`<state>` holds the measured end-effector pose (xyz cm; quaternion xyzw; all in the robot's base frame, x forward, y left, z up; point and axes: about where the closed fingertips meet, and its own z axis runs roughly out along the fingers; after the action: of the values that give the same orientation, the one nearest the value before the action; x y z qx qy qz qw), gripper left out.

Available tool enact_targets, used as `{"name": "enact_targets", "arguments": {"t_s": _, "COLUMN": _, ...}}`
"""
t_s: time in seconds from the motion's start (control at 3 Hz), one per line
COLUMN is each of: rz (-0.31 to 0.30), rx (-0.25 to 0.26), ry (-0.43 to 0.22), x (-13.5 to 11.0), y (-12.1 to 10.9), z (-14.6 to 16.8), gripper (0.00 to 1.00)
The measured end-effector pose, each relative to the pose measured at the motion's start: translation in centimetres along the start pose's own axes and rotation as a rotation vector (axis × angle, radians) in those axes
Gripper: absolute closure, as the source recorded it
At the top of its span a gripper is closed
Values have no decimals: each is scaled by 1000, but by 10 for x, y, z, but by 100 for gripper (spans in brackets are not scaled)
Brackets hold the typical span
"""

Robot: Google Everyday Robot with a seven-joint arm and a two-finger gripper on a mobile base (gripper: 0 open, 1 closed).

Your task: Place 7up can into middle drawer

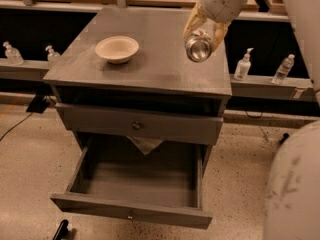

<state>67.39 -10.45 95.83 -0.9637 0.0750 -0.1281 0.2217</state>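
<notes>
Gripper (205,30) sits at about 1 o'clock in the view, above the right rear part of the cabinet top (155,71), fingers (192,24) closed around the 7up can (198,47). Can is held tilted, one shiny metal end facing the camera. It appears to hang clear of the surface, though this angle does not settle the gap. Bowl (117,49) rests on the top at 9 o'clock from the can, well apart. Middle drawer (135,215) is pulled open at 6 o'clock in the view, with nothing visible on its grey floor. Closed drawer front with round knob (136,126) lies between it and the top, a pale scrap (145,145) hanging just below that front. Step in hand, as judged: transport, grasp made, can not yet over the drawer. Next move calls for carrying the can forward past the front edge, toward 7 o'clock, then lowering it into the tray before opening. Risk: clipping the front edge or the closed drawer front on the way down.
</notes>
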Motion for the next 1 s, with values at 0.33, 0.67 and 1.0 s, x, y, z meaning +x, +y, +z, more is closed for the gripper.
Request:
{"name": "enact_targets", "arguments": {"t_s": 0.33, "rz": 5, "rx": 58, "ry": -11, "x": -6, "y": 1, "z": -6, "gripper": 100}}
{"name": "enact_targets", "arguments": {"t_s": 0.67, "rz": 41, "rx": 87, "ry": -21, "x": -4, "y": 8, "z": 4, "gripper": 100}}
{"name": "enact_targets", "arguments": {"t_s": 1.0, "rz": 1, "rx": 163, "ry": 25, "x": -16, "y": 3, "z": -21, "gripper": 100}}
